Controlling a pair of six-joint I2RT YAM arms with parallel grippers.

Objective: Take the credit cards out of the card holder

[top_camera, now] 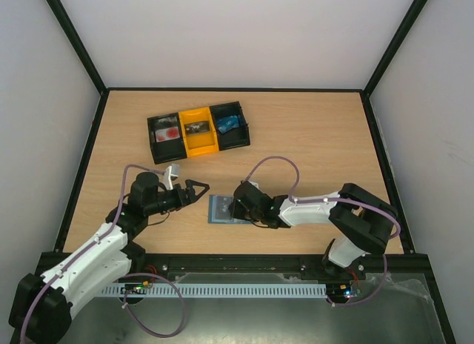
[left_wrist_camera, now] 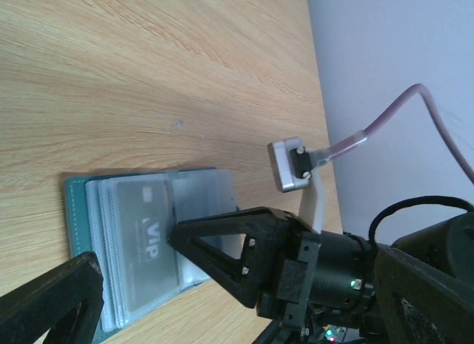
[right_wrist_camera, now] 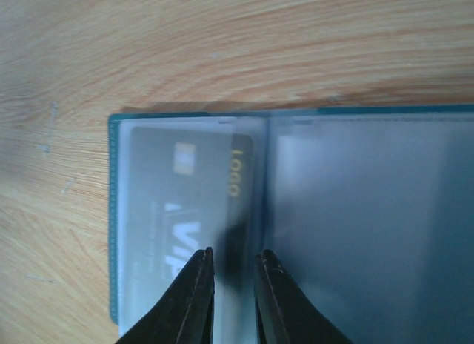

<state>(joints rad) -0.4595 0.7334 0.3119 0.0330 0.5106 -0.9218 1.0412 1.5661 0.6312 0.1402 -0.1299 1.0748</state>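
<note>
Top external view: the card holder (top_camera: 221, 208) lay open and flat on the wooden table (top_camera: 311, 136), with the left gripper (top_camera: 200, 187) at one side and the right gripper (top_camera: 238, 208) at the other.
Card holder, look: a teal-grey cover with a stitched edge, its two panels spread like a book. Cloudy clear plastic sleeves were stacked over both panels.
Credit card (right_wrist_camera: 185, 203): grey, printed "VIP" in pale letters, with a pale chip and gold print near one end. It sat wholly inside a sleeve on one panel of the holder.
Right gripper: over the holder near its fold, fingertips down at the sleeves. The two fingers stood close together with a narrow dark gap, and whether they pinched a sleeve or a card could not be told.
Left gripper: just beside the holder's far corner, fingers spread apart.
Tray (top_camera: 200, 147): black and yellow with three compartments, well beyond the holder. The small items inside were too blurred to name.
</note>
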